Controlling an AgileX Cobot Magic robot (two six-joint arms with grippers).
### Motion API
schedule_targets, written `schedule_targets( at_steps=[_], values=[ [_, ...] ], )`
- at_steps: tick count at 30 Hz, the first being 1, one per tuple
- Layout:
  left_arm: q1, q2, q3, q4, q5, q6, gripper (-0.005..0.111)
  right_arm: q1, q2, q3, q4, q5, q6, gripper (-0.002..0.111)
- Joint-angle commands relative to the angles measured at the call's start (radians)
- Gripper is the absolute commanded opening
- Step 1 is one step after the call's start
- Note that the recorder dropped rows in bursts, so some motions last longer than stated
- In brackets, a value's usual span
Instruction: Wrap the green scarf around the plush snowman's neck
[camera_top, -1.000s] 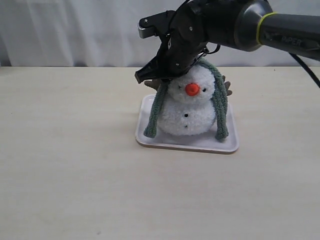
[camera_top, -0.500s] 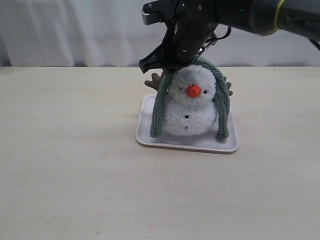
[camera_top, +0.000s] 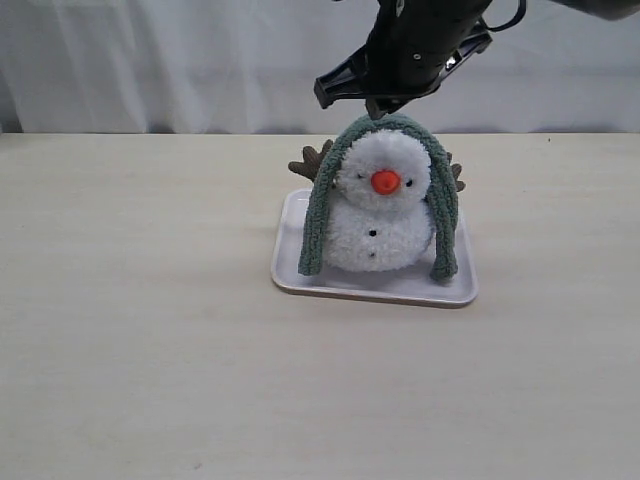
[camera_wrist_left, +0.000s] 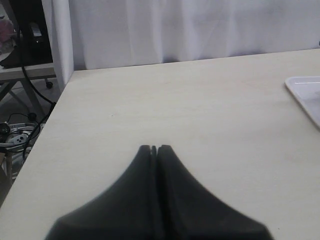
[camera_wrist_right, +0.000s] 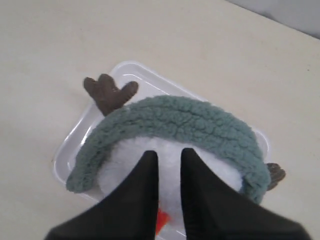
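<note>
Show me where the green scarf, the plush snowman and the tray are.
green scarf (camera_top: 318, 215), exterior view, picture-left hanging strip
plush snowman (camera_top: 378, 235), exterior view, white body ball
tray (camera_top: 287, 260), exterior view, bare picture-left side

One plush snowman (camera_top: 380, 215), one green scarf (camera_top: 318, 215), one tray (camera_top: 288, 262) — two grippers (camera_wrist_left: 154, 149) (camera_wrist_right: 167, 155).

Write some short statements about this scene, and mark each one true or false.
1. The scarf lies over the snowman's head. True.
2. The snowman stands on the bare table. False: it stands on a white tray.
3. The right gripper grips the scarf. False: nothing is between its fingers.
4. The left gripper is shut. True.
5. The scarf is wrapped around the neck. False: both ends hang down at the sides.
</note>
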Motion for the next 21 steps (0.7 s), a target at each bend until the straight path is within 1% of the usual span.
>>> schedule_targets(
  at_steps=[1, 6, 11, 21],
  values=[
    [-0.003, -0.002, 0.002, -0.007, -0.011, 0.001, 0.000, -0.025, 0.018, -0.003, -0.022, -0.010, 0.019, 0.004],
    [-0.003, -0.002, 0.002, -0.007, -0.011, 0.001, 0.000, -0.025, 0.046, -0.003, -0.025, -0.080, 0.016, 0.004],
    [-0.003, -0.002, 0.002, -0.007, -0.011, 0.001, 0.000, -0.027, 0.097, -0.003, -0.032, -0.102, 0.016, 0.004],
    [-0.003, -0.002, 0.002, -0.007, -0.011, 0.001, 0.000, -0.027, 0.139, -0.003, -0.121, -0.192, 0.024, 0.004]
  ],
)
